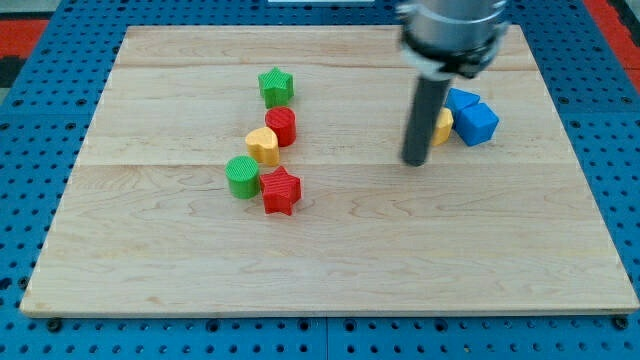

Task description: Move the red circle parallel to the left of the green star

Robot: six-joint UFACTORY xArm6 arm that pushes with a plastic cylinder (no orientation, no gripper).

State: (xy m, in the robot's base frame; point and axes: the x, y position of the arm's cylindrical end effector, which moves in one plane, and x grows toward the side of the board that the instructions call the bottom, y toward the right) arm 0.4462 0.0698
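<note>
The red circle [282,126] stands just below the green star [276,86] near the board's upper middle, and touches a yellow heart [263,145] at its lower left. My tip [415,160] rests on the board well to the right of these blocks, about 130 pixels from the red circle and touching none of them. The rod rises from it to the arm at the view's top.
A green circle [242,176] and a red star [281,191] lie below the yellow heart. Right of the rod sit two blue blocks [476,122] and a yellow block [443,127] partly hidden by the rod. The wooden board [150,260] lies on a blue pegboard.
</note>
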